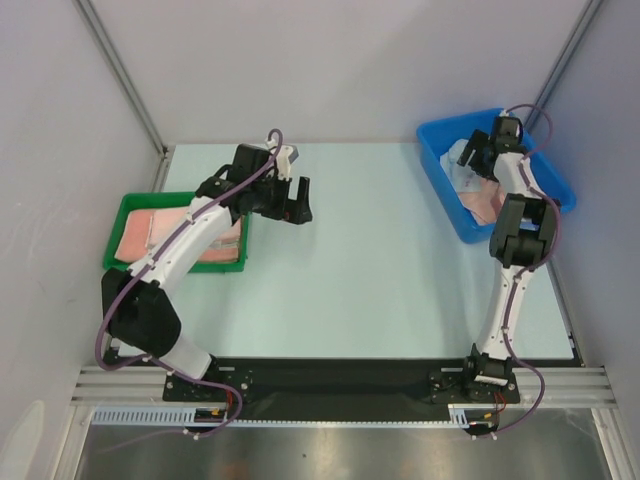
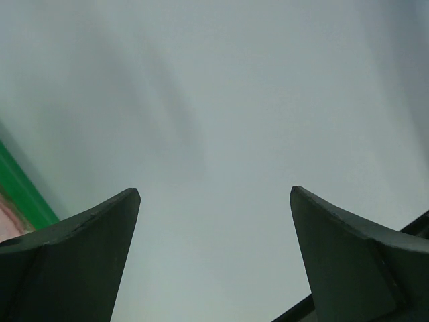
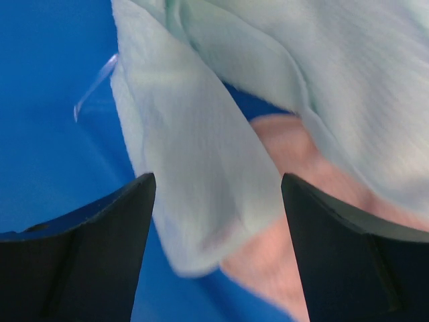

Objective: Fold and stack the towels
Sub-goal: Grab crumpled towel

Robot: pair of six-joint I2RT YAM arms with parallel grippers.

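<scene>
Hovering my right pincer (image 3: 218,178) in the blue bin (image 3: 47,100), jaws apart, unclenched; the white towel (image 3: 194,154) fold lies straight between them, long axis running ahead, over a pink towel (image 3: 281,147); left pincer (image 1: 297,203), released, sits well apart

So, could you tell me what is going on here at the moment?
The right gripper is down in the blue bin, jaws open astride a fold of a white towel lying over a pink towel. The left gripper hangs open and empty above the table beside the green tray, where folded pink towels lie.
</scene>
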